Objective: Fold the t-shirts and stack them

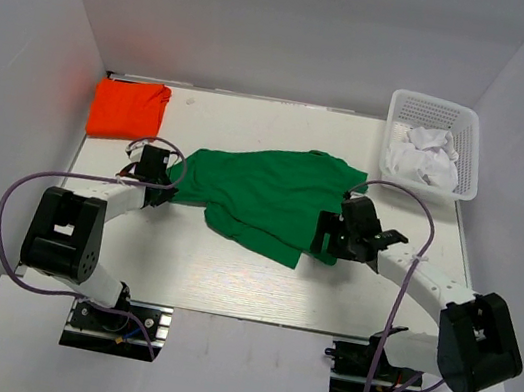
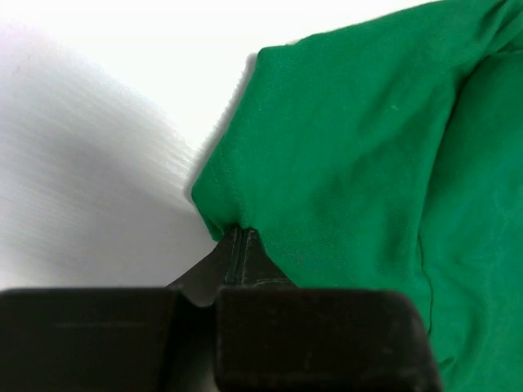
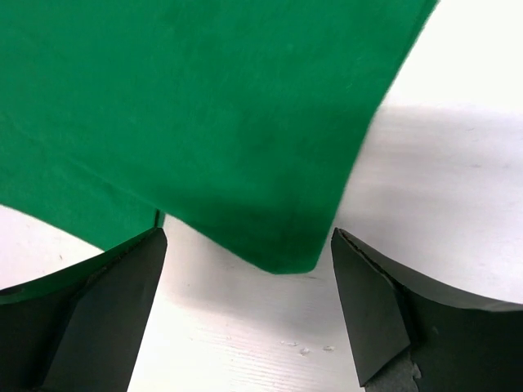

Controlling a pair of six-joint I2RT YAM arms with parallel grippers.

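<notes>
The green t-shirt (image 1: pixel 262 194) lies spread and rumpled in the middle of the table. My left gripper (image 1: pixel 168 188) is shut on its left edge; in the left wrist view the closed fingertips (image 2: pixel 239 238) pinch the hem of the green cloth (image 2: pixel 351 147). My right gripper (image 1: pixel 324 235) is open at the shirt's right side. In the right wrist view its fingers (image 3: pixel 122 286) stand wide apart with a corner of the green shirt (image 3: pixel 278 245) lying on the table between them, untouched. The orange-red t-shirt (image 1: pixel 129 109) lies folded at the back left.
A white mesh basket (image 1: pixel 469 151) with crumpled white cloth inside stands at the back right corner. White walls close in the table on the left, back and right. Purple cables loop beside both arms.
</notes>
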